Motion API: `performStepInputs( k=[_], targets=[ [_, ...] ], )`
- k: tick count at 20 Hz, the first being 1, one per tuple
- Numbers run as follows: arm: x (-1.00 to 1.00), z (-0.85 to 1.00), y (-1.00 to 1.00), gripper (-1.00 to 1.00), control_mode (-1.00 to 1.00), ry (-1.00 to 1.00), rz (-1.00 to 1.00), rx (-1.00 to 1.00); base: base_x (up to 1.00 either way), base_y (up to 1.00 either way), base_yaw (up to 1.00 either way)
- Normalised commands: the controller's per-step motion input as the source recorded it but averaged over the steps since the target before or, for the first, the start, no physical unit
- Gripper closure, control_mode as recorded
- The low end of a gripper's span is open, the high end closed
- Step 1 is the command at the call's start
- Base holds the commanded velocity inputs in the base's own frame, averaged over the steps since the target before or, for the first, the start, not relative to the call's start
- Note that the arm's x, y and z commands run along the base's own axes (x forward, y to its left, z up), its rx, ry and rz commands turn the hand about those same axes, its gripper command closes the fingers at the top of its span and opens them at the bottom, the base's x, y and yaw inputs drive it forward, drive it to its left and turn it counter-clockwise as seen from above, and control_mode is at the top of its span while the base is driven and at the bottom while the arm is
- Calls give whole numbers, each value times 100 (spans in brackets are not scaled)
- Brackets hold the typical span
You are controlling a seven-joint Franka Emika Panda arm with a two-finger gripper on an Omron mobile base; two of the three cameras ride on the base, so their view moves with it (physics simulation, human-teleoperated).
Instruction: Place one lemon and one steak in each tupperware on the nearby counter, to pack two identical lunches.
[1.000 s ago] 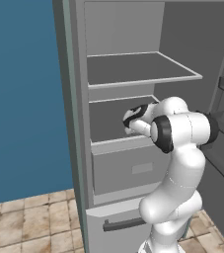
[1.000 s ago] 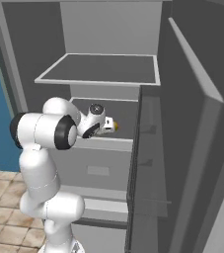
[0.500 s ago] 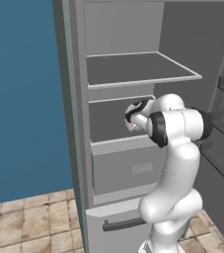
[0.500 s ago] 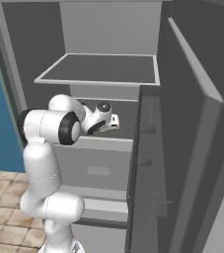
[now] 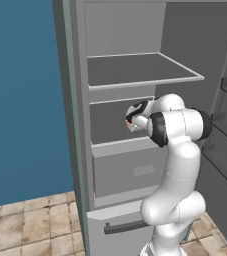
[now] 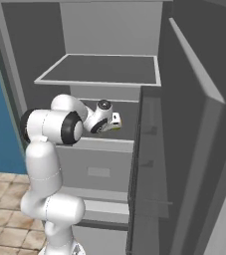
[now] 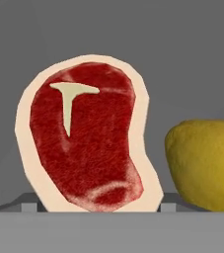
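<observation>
- The gripper (image 5: pixel 131 121) is seen reaching into the open fridge (image 5: pixel 135 75), just above the drawer (image 5: pixel 130 170) and under the middle shelf (image 5: pixel 145 75).
- In the hand view, the steak (image 7: pixel 86 136) lies right in front of the camera, flat on the grey fridge floor.
- The lemon (image 7: pixel 207 165) is seen just beside the steak, on the side away from the white T mark. A small gap is left between them.
- In the right base view, a bit of yellow is seen at the tip of the gripper (image 6: pixel 115 121), so the lemon (image 6: pixel 117 125) is close by there too.
- The two dark finger tips (image 7: pixel 28 203) are seen on either side of the low end of the steak. The claw is spread apart and nothing is pinched yet, as far as can be told.
- The step in hand is judged to be the picking up of the steak. No food has been packed from here yet.
- Next, the claw should be pressed together on the steak, and the lemon should not be bumped.
- Then the steak should be lifted out of the fridge and carried to a tupperware on the counter.
</observation>
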Motion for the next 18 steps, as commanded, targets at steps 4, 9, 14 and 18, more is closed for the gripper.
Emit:
performStepInputs(
  k=[4, 9, 14, 18],
  targets=[
    [-12, -16, 14, 100, -100, 0, 0, 0, 0, 0, 0],
    [-92, -47, 58, 100, -100, -4, 0, 0, 0, 0, 0],
    [-92, -9, 59, 100, -100, 0, 0, 0, 0, 0, 0],
    [-74, 37, 24, 100, -100, 0, 0, 0, 0, 0, 0]
  ],
)
